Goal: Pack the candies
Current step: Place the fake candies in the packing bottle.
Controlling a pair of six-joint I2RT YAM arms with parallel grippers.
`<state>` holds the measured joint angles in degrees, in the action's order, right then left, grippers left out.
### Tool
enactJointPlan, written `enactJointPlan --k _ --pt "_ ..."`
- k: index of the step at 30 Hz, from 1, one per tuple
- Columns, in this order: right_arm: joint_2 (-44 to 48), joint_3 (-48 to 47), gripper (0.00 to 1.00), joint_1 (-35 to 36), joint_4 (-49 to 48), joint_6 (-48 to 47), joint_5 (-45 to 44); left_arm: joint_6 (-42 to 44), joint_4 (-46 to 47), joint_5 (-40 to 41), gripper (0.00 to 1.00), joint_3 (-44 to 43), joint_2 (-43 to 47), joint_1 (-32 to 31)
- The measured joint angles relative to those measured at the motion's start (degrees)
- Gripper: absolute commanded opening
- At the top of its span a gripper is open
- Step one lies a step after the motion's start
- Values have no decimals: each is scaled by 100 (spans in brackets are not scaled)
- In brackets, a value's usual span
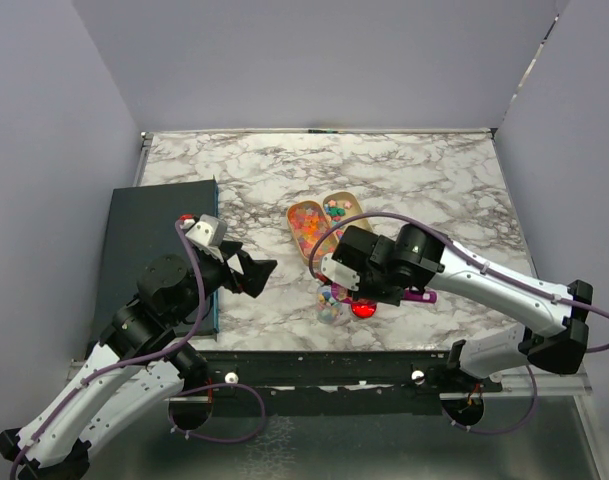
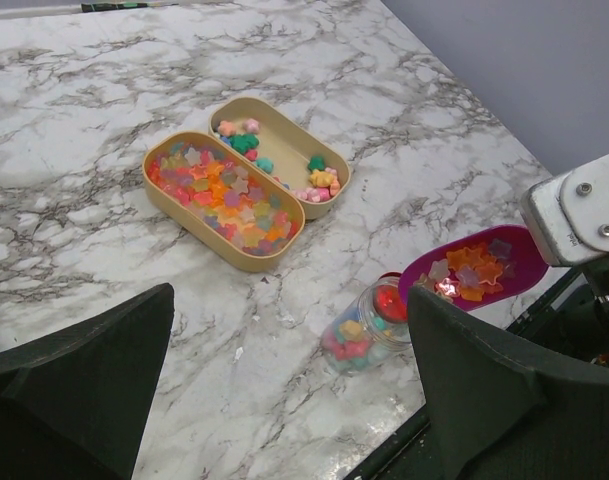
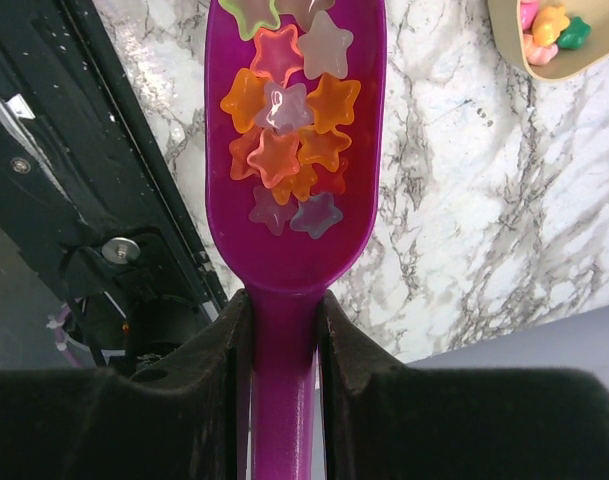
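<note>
**Scoop of candies held over the near edge**

Along the left edge of the marbled worktop (image 1: 434, 170) a dark board (image 1: 154, 240) is laid flat. Just beside its right side the left claw (image 1: 256, 272) is held above the surface with its jaws spread wide apart and nothing between them.

Near the middle of the worktop two tan oval trays are set side by side, touching along their long sides. The left tray (image 2: 169, 200) is filled almost to the rim with star-shaped candies (image 2: 224, 200) in mixed colours. The right tray (image 2: 284, 125) is only partly filled, with small clusters at its two ends.

Nearer the near edge, about midway along it, a small clear jar (image 2: 356, 338) is seen standing upright with more candies inside. A red lid (image 1: 363, 309) is seen on the worktop just to its right.

Just to the right of the jar a purple scoop (image 3: 294, 230) is held by its handle, which is gripped firmly in the right claw (image 3: 284, 310). A heap of orange, pink and pale candies is carried in its bowl. The scoop is held clear of the worktop.
</note>
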<state>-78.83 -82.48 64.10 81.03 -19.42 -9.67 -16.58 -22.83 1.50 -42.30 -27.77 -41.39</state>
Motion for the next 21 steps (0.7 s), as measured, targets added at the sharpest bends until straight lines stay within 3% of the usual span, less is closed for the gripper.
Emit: enactJointPlan --k 21 --pt "-417 -212 0 487 140 26 -946 0 2 -20 99 0 42 0"
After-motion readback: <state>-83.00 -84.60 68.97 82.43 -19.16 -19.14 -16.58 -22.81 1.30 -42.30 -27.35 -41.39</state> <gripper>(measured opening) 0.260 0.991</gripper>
